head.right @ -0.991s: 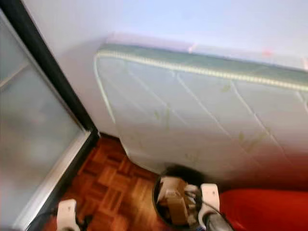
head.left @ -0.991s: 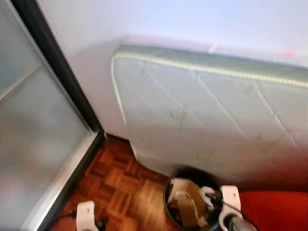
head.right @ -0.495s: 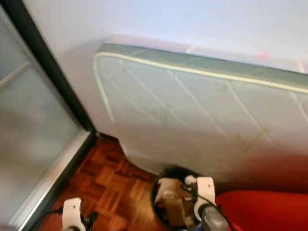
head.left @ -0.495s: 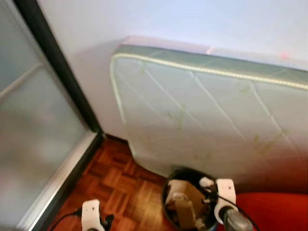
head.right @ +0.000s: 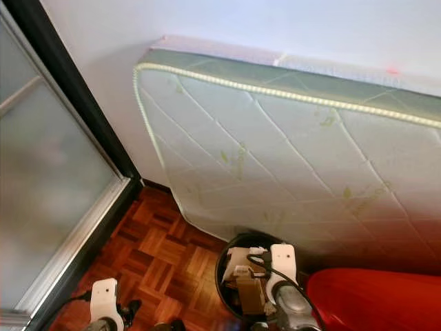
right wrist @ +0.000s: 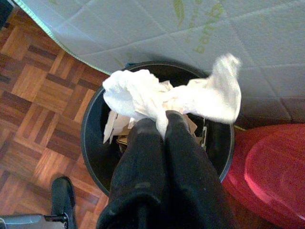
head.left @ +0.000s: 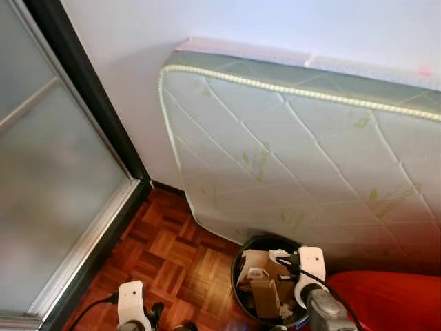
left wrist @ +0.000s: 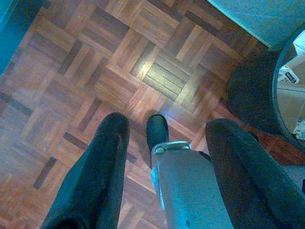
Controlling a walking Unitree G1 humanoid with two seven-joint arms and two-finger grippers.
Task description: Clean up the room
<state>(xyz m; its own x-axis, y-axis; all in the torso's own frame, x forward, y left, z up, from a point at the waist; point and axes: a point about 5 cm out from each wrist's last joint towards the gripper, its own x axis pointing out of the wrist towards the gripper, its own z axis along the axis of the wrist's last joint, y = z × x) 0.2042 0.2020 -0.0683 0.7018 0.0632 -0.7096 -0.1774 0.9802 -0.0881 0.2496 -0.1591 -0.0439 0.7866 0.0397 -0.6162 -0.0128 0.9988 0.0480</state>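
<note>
A round black trash bin [head.left: 238,276] stands on the parquet against a leaning mattress [head.left: 303,158]; cardboard and paper scraps [head.left: 265,289] lie inside it. In the right wrist view my right gripper [right wrist: 164,121] is shut on a crumpled white cloth or tissue [right wrist: 143,95], held above the bin [right wrist: 93,143]. In the eye views the right wrist [head.left: 310,272] sits over the bin's right rim. My left gripper [left wrist: 164,138] is open above bare parquet, with the bin [left wrist: 248,90] a little to one side.
A frosted sliding door [head.left: 48,186] with a dark frame runs along the left. A red object [head.left: 386,300] lies right of the bin. The robot's silver leg and black foot [left wrist: 157,131] show between the left fingers. Parquet floor [head.left: 172,255] is open between door and bin.
The camera view has shifted slightly down and sharpened. The right wrist has moved a little sideways over the bin's right rim; the left wrist has barely moved.
</note>
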